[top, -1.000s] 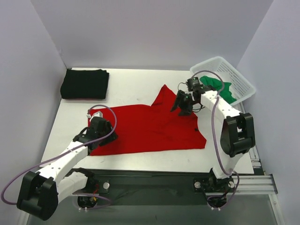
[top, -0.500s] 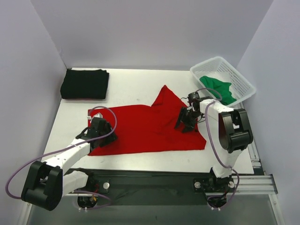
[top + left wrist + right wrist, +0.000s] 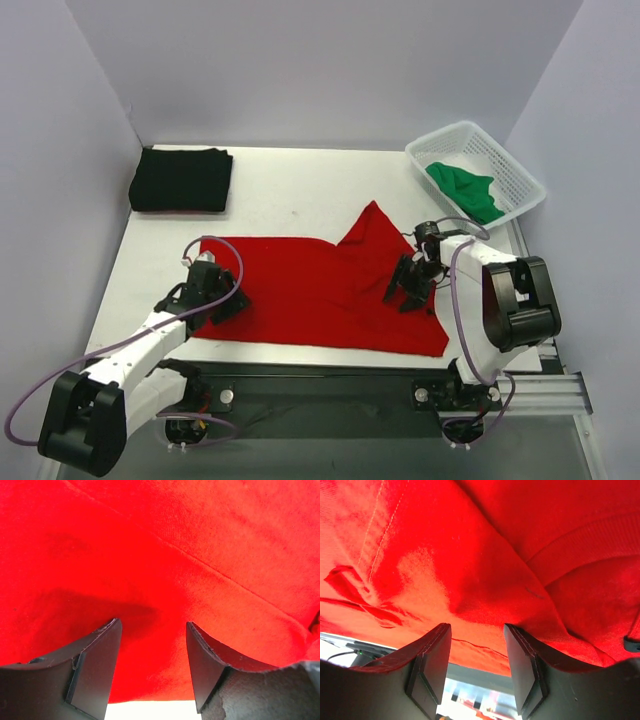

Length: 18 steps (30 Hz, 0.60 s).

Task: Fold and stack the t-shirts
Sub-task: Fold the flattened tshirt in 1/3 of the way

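Step in hand, by my reading: laying out the red t-shirt (image 3: 320, 285) flat, ahead of the first fold. It lies spread across the near half of the tabletop (image 3: 290, 195), long side parallel to the near edge, one sleeve peaking toward the far edge, near-right corner close to the lip. Left tool (image 3: 222, 303) is low on the shirt's left edge, fingers set moderately apart, cloth showing through the gap and nothing pinched. Right tool (image 3: 408, 290) is down on the right part of the shirt near the ribbed collar, fingers about half apart, likewise gripping nothing that I can see. Cloth around it is rumpled, with a loose fold or two. The next move likely calls for smoothing those wrinkles, then closing on an edge to carry it over. A folded black t-shirt (image 3: 181, 179) sits at the far-left corner, the probable stack spot. A green t-shirt (image 3: 465, 190) waits bunched in the white mesh basket (image 3: 512, 168) at the far-right corner. Neither stands in the way; the near edge is the risk.
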Each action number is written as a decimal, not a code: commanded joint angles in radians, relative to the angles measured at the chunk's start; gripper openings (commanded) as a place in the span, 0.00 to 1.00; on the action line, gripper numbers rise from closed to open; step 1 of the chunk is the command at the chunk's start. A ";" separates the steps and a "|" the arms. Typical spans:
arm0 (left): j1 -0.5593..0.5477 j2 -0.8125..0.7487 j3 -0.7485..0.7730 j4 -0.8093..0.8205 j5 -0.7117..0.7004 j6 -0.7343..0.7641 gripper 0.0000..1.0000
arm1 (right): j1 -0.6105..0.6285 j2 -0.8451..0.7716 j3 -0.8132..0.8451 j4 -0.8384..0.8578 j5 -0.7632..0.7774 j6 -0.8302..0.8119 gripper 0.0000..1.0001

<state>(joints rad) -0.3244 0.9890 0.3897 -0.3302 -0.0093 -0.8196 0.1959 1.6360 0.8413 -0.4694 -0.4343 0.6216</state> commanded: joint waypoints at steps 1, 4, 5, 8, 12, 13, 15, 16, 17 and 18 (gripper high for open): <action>0.002 -0.030 -0.023 -0.073 0.009 -0.032 0.65 | -0.006 0.002 -0.079 -0.135 0.160 -0.020 0.49; 0.001 -0.042 -0.038 -0.081 0.009 -0.042 0.65 | -0.006 -0.030 -0.093 -0.147 0.178 -0.014 0.49; 0.001 -0.044 -0.043 -0.082 0.034 -0.044 0.65 | -0.006 -0.036 -0.094 -0.153 0.189 -0.014 0.49; -0.005 -0.058 -0.045 -0.102 0.042 -0.055 0.65 | -0.006 -0.038 -0.099 -0.161 0.203 -0.013 0.49; -0.011 -0.110 -0.023 -0.162 0.039 -0.073 0.65 | -0.006 -0.065 -0.084 -0.178 0.206 -0.017 0.49; -0.010 -0.122 -0.015 -0.173 0.032 -0.073 0.65 | -0.006 -0.074 -0.073 -0.190 0.204 -0.017 0.49; -0.011 -0.148 0.004 -0.197 0.028 -0.078 0.65 | -0.006 -0.110 -0.027 -0.210 0.203 -0.020 0.49; -0.011 -0.153 0.029 -0.204 0.028 -0.081 0.65 | -0.006 -0.128 -0.007 -0.230 0.203 -0.028 0.49; -0.011 -0.156 0.041 -0.207 0.028 -0.084 0.65 | -0.006 -0.134 0.046 -0.239 0.203 -0.029 0.49; -0.011 -0.155 0.054 -0.210 0.028 -0.085 0.65 | -0.006 -0.139 0.074 -0.248 0.201 -0.034 0.49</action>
<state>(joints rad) -0.3340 0.8509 0.3729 -0.4938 0.0326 -0.8883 0.1959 1.5551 0.8165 -0.6342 -0.3016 0.6159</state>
